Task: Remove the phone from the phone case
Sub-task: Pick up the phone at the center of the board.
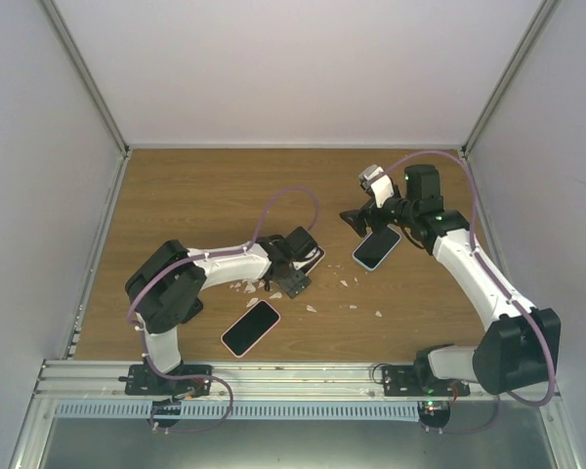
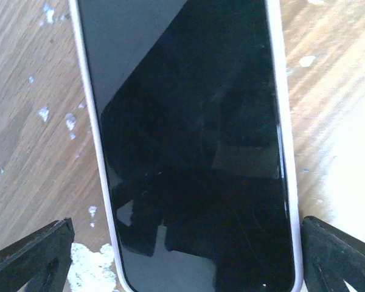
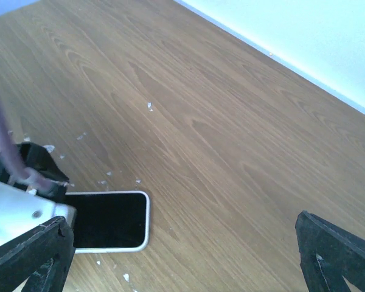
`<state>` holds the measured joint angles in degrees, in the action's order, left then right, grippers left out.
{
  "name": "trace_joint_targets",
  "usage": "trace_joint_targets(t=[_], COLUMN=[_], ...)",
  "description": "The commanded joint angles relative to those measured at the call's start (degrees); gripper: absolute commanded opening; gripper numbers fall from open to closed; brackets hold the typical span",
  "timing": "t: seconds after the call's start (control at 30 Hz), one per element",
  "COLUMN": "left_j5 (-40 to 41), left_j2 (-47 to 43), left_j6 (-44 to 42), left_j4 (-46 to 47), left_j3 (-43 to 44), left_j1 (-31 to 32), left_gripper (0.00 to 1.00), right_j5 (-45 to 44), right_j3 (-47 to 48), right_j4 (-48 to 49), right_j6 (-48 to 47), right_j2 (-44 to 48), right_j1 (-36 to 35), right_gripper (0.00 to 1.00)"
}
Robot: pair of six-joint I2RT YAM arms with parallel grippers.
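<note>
From above, we see the left end effector (image 1: 295, 269) low over the counter (image 1: 195, 195), with only a corner of the phone (image 1: 315, 260) showing beyond it. The left wrist view fills that gap. The phone lies flat and screen up, running lengthwise between the two fingers (image 2: 30, 255), which stand wide apart, one on each side of it. A white case (image 2: 98, 152) rims the dark glass, so the phone sits inside it. White flecks (image 2: 91, 267) lie on the wood just beside the left finger.

The right end effector (image 1: 356, 220) hangs above the counter, well apart from the left one. Its wrist view shows its fingers (image 3: 337, 255) spread wide with only bare wood between them. Ahead of it and to the left lies that white-rimmed phone, partly covered by the left arm's wrist. This view misses a second phone (image 1: 376, 247), which the top view places just beside the right end effector, on its near side. Only the top view catches a pink-edged phone (image 1: 251, 327), lying on the near side of the left end effector.
</note>
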<state>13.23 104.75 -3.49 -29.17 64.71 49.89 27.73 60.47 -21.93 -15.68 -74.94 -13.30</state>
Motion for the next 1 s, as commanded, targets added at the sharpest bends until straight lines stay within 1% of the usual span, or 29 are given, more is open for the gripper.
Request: trace_joint_targets(t=[0.0,0.2,0.43,0.67,0.87,0.97], left_j5=[-4.92,-9.06,-9.58,-8.08,-8.81,-8.71], left_j2=[0.98,3.34,6.21,9.96,9.96,8.20], left_j6=[2.97,2.23,2.47,2.94,2.87,3.01], left_j4=[-1.96,-3.55,-4.23,-5.00,-6.79,-6.73], left_j3=[0.46,3.73,6.37,7.51,7.30,6.48], left_j1=[-2.99,-5.54,-5.97,-5.24,-5.24,-5.24], left_gripper=[0.99,0.99,0.99,0.99,0.93,0.85], right_j5=[3.47,6.00,8.30,9.91,9.84,9.47], right_j3=[2.67,4.18,7.03,8.75,8.58,6.79], right_j4=[-1.95,-3.25,-5.50,-7.05,-4.91,0.23], right_j6=[2.66,3.87,5.23,8.37,14.24,18.64], right_j2=[0.92,0.57,0.03,0.15,1.00,3.08], right_j1=[0.49,0.52,0.57,0.64,0.81,0.97], right_gripper=[1.00,1.00,1.00,1.00,1.00,1.00])
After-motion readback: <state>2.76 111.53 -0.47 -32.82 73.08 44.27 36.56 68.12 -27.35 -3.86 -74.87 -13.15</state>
